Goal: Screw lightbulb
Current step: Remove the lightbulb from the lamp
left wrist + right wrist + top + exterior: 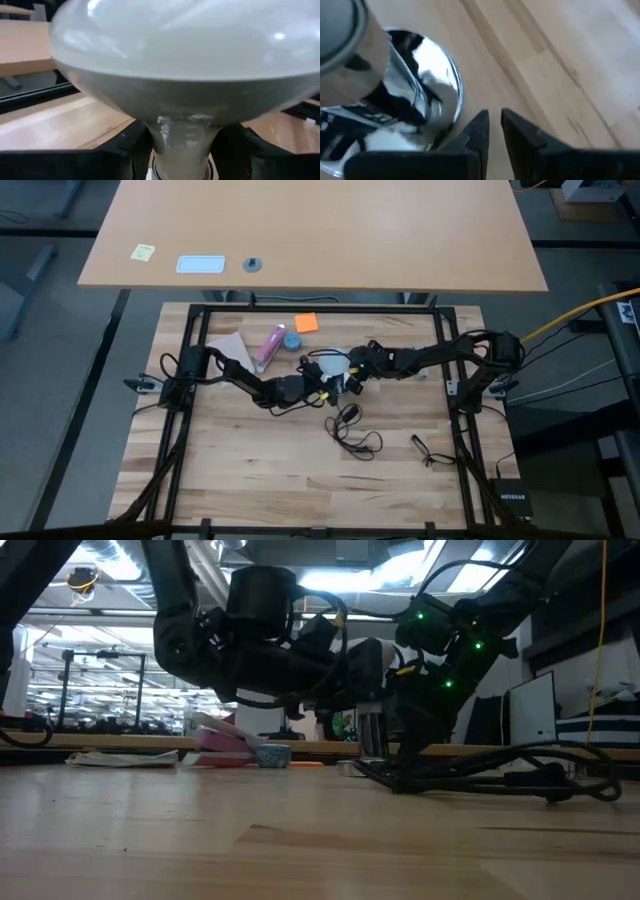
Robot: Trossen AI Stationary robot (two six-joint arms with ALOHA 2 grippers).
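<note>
The frosted white lightbulb (180, 55) stands globe up over the middle of the table (250, 470), and my left gripper (182, 147) is shut on it, reaching in from the table's left. Below it stands the shiny silver lamp base (405, 110), whose black cord (352, 430) trails toward the near edge. My right gripper (492, 125) slants down from the table's right beside the base's rim, shut to a narrow slit with nothing between its fingers. In the high view the bulb (336, 366) shows between the two grippers. My left gripper pinches the bulb's narrow neck (182, 131) between its two fingers (131, 147), just under the globe. The fingers come level from the table's left. The bulb is upright, globe on top; what its lower end meets is cut off by the frame's edge. My right gripper has one finger (476, 131) right beside the base's rim (456, 107); whether it touches, I cannot tell.
Behind the bulb lie a pink tube (270, 346), a small blue round object (291, 340), an orange note (306, 323) and a white sheet (227, 343). A small black loose piece (426, 450) lies near right. Bare wood lies toward the near edge.
</note>
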